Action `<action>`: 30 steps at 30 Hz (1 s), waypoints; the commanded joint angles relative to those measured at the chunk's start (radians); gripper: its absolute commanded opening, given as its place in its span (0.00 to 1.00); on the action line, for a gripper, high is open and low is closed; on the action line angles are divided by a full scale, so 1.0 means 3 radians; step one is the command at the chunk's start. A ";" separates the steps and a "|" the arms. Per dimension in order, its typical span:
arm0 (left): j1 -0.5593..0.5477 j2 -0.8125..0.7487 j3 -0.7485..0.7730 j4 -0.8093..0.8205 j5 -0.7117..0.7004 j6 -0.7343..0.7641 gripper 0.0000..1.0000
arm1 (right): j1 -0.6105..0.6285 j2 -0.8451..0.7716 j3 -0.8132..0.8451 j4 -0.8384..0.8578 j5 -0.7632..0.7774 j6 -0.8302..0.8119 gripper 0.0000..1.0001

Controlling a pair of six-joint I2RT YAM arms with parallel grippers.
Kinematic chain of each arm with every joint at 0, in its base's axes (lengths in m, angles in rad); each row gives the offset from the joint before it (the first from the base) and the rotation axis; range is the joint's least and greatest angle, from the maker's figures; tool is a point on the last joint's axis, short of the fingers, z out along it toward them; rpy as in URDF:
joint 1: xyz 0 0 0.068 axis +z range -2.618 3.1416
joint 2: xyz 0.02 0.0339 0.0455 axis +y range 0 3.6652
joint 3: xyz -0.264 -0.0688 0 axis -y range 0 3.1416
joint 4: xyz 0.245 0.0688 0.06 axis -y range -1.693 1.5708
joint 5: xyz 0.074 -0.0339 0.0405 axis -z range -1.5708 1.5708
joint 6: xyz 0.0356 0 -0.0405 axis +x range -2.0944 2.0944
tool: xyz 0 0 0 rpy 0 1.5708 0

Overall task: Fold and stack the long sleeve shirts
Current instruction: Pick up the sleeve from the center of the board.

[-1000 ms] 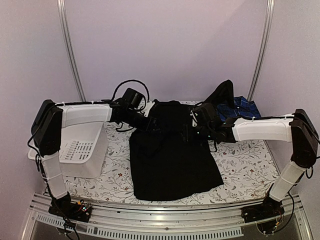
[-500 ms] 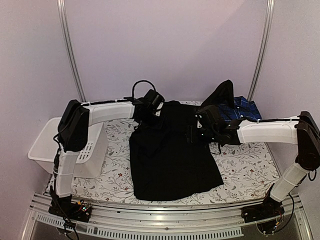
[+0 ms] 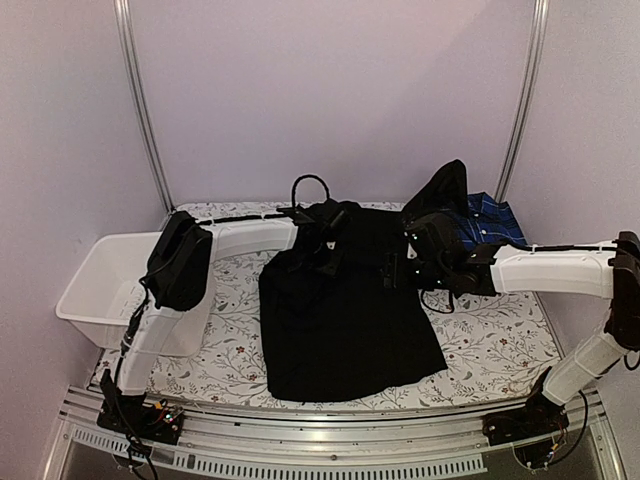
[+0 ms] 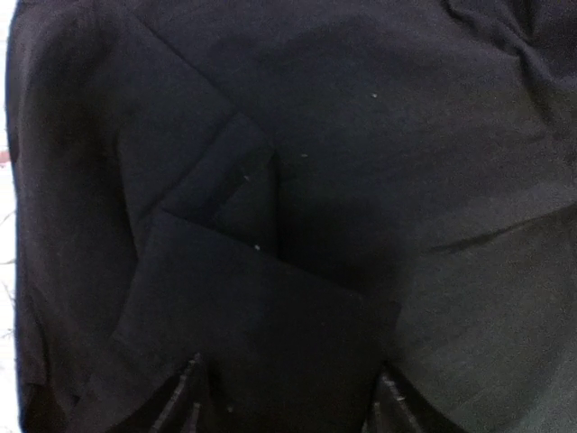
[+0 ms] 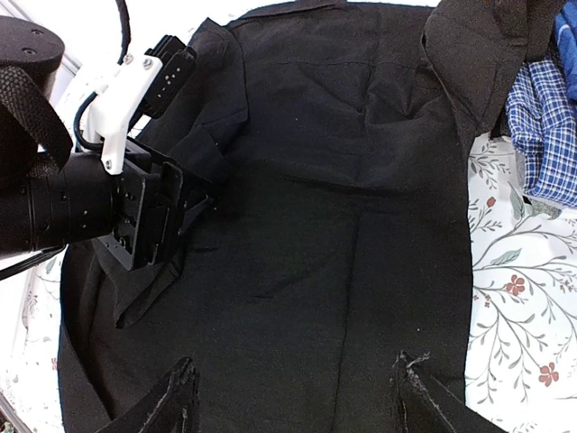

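Note:
The black long sleeve shirt (image 3: 340, 320) lies spread flat in the middle of the table. The blue plaid shirt (image 3: 492, 218) is bunched at the back right, with a black fold of cloth (image 3: 445, 188) heaped against it. My left gripper (image 3: 326, 246) hovers low over the black shirt's upper left part. In the left wrist view its fingers (image 4: 185, 401) stand apart over a folded cuff (image 4: 252, 298). My right gripper (image 3: 394, 268) is open above the shirt's upper right part, with only flat black cloth (image 5: 343, 225) between its fingertips. The plaid shirt (image 5: 545, 135) shows at the right edge of that view.
A white slotted basket (image 3: 92, 292) stands at the table's left edge, beside the left arm. The floral tablecloth (image 3: 500, 335) shows around the shirt. Metal frame posts (image 3: 520, 100) rise at the back corners.
My left arm has swung right, bringing its gripper further over the black shirt's upper part. My right gripper has drawn slightly back to the right and its jaws have spread wider.

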 commanded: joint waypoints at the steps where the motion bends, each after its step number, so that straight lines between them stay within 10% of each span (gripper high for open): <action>1: -0.0036 0.0049 0.0129 -0.0084 -0.0288 0.0001 0.49 | -0.0015 -0.0086 -0.0036 0.0013 0.0024 0.0045 0.71; 8: -0.0053 -0.0282 -0.0082 0.0174 -0.0173 0.0151 0.01 | -0.0015 -0.0049 -0.0012 0.0037 -0.0024 0.0044 0.70; 30: -0.0060 -0.1862 -0.2012 0.1833 0.2091 0.0567 0.00 | -0.0185 -0.0088 0.0120 0.0411 -0.0664 0.0106 0.74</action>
